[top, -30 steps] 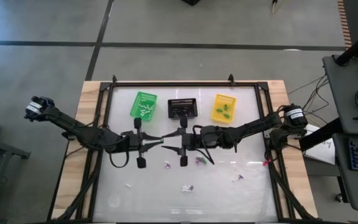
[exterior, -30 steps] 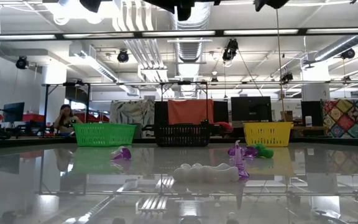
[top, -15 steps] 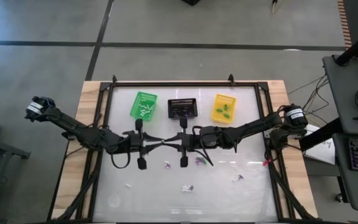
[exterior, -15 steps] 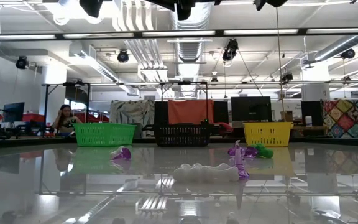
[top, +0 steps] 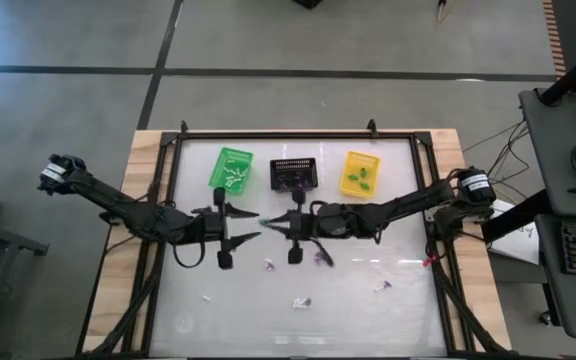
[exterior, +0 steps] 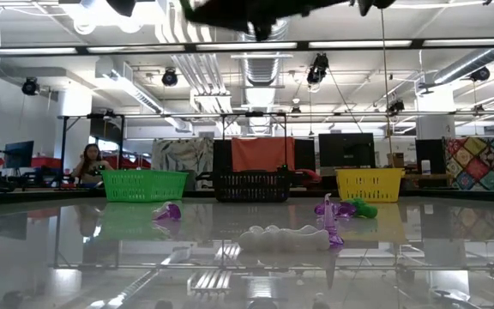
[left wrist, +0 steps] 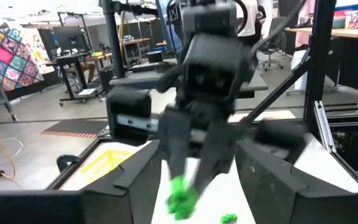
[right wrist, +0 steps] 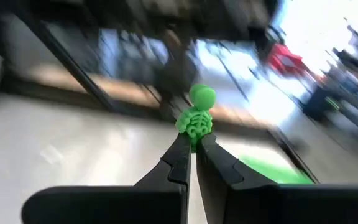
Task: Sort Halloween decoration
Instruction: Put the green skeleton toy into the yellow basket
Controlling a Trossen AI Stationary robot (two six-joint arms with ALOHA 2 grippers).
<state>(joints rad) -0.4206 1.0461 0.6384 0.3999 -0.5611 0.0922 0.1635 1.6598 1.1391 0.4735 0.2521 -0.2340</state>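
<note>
A tiny green skeleton trinket [right wrist: 195, 122] hangs in the air above the table's middle, with my right gripper [top: 271, 223] shut on it. My left gripper [top: 252, 226] faces it from the table's left side, open, one finger on either side of the trinket [left wrist: 182, 198] and apart from it. Other Halloween decoration pieces lie on the glass: purple ones [top: 320, 258] [top: 268, 265] and white ones [top: 301, 302] [top: 380, 287]. The low view shows a purple piece [exterior: 168, 211], a white cluster [exterior: 283, 238] and a green piece [exterior: 364, 209] lying on the table. My right gripper pinches the skeleton's lower body [right wrist: 193, 138] between its two fingertips. The ribcage and head stick out past the fingertips. The fingers lie level and come from the table's right side. The trinket is lifted clear of the table.
Three small baskets stand in a row at the far side: green [top: 231, 168], black [top: 293, 174] and yellow [top: 360, 173], each with small pieces inside. A dark frame [top: 278, 134] runs round the glass table. Both arms meet above the table's middle.
The green skeleton has passed from my left gripper to my right one. My right gripper, open a second ago, has shut on it. My left gripper, shut then, has opened and let go. Both arms have kept their places.
</note>
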